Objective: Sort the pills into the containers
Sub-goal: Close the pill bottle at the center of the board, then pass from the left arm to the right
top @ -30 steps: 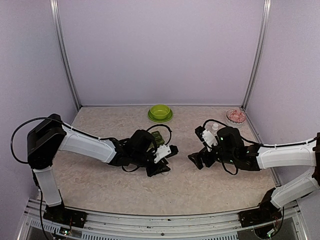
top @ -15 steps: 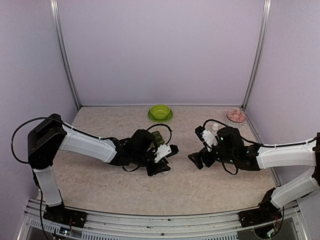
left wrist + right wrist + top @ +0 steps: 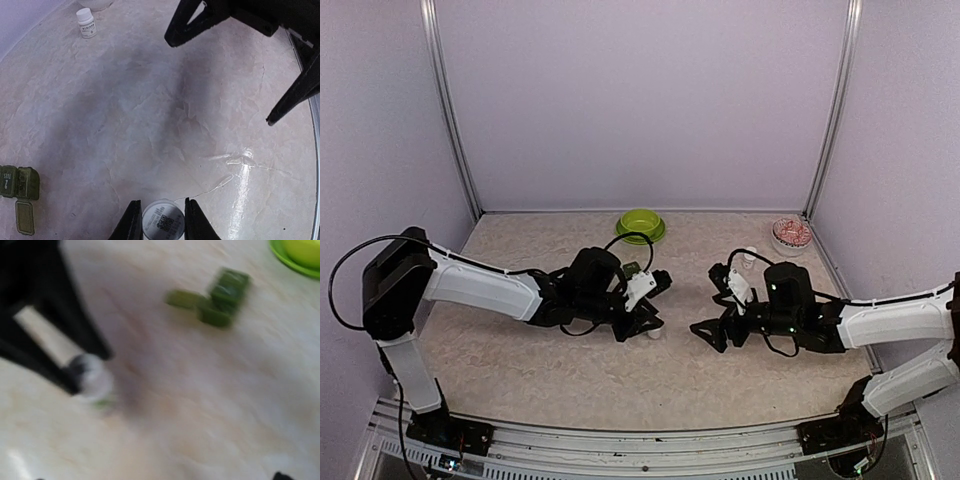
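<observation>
My left gripper (image 3: 647, 326) is shut on a small white bottle (image 3: 162, 226), gripped between both fingers low over the table; it also shows in the top view (image 3: 654, 333) and, blurred, in the right wrist view (image 3: 92, 377). The dark green pill box (image 3: 19, 192) lies to the left with one lid flipped open; it also shows in the right wrist view (image 3: 220, 297) and is partly behind the left arm in the top view (image 3: 633, 268). My right gripper (image 3: 706, 334) is open and empty, facing the left one across a short gap. No pills are visible.
A second small white bottle (image 3: 87, 22) stands near the right arm (image 3: 750, 255). A lime green bowl (image 3: 640, 225) sits at the back centre, and a pink-filled dish (image 3: 791, 232) at the back right corner. Metal frame posts stand at the back corners.
The right gripper has moved nearer and slightly left, and its wrist view is motion-blurred. The left gripper has risen slightly with the bottle still in it.
</observation>
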Available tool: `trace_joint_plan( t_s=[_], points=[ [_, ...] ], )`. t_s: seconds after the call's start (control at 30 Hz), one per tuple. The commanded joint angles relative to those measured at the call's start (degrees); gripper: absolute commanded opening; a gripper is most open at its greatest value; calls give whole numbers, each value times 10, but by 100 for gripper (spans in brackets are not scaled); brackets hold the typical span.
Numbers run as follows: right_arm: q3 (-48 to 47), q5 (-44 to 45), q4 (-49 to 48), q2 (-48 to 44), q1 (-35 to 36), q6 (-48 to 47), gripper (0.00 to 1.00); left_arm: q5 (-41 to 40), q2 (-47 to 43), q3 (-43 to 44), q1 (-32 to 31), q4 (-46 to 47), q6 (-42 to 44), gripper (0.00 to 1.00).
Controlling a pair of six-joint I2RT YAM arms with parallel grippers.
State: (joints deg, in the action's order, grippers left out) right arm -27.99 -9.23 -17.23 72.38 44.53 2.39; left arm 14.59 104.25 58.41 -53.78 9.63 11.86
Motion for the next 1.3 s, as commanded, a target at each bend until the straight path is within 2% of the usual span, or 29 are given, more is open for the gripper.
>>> trace_joint_plan(
  t_s=[0.0,0.3,0.67,0.87,1.27],
  points=[
    [24,-98,-97,-28,-4,3,94,41,-48,-22,6,80,-54,10],
    [54,-142,-233,-50,11,10,86,80,-106,-65,-8,221,-159,12],
    [52,-93,-290,-50,54,-46,80,70,-131,-104,-34,364,-289,13],
    [48,-76,-298,-47,74,-59,72,50,-127,-112,-43,411,-346,14],
    [26,-47,-282,-36,92,-77,55,40,-113,-109,-55,428,-362,14]
  ],
)
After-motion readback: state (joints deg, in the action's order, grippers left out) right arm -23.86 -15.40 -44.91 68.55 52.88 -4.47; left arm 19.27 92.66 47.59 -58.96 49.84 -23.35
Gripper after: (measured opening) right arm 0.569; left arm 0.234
